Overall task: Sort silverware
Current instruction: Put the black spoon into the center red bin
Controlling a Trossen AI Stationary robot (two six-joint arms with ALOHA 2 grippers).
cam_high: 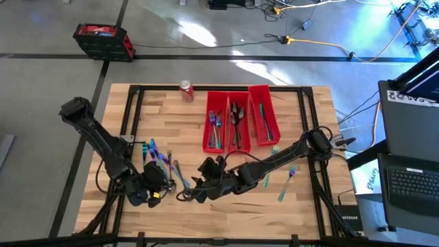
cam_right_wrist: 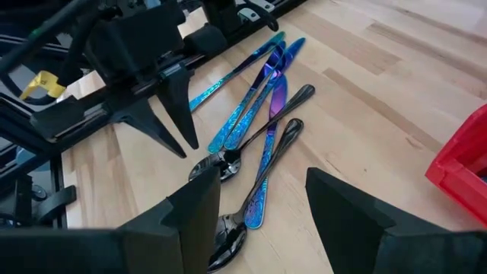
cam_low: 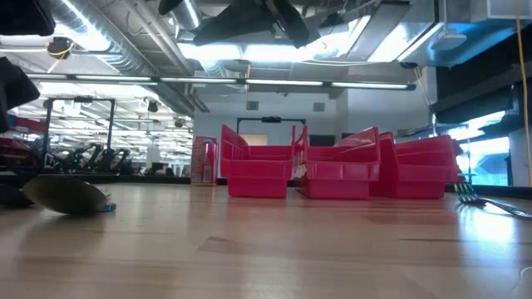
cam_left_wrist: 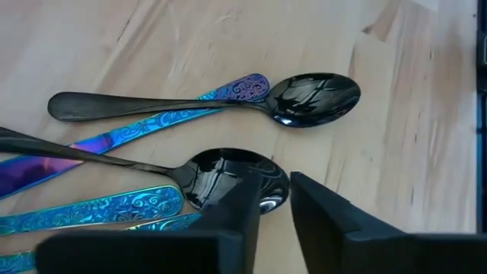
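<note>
Loose pile of slim metal silverware (cam_high: pixel 163 165) sits near-left on the wooden table (cam_high: pixel 288 199): dark mirror-finish spoons (cam_left_wrist: pixel 304 99) over iridescent teal-blue knives (cam_right_wrist: pixel 266 114); it looks light, stiff, slick and flat, so I'd pinch a handle edge rather than a bowl. Left gripper (cam_left_wrist: pixel 275 205) is low at the pile's near end, jaws narrow, 1 finger over a spoon bowl (cam_left_wrist: pixel 221 176), but I can't tell if anything's caught. Right gripper (cam_right_wrist: pixel 262 205) hovers just right of it, jaws wide and empty, reaching in from the red plastic bins (cam_high: pixel 240 116) side.

Red bins (cam_high: pixel 240 116), iridescent floral-patterned knives (cam_right_wrist: pixel 262 106)
</note>
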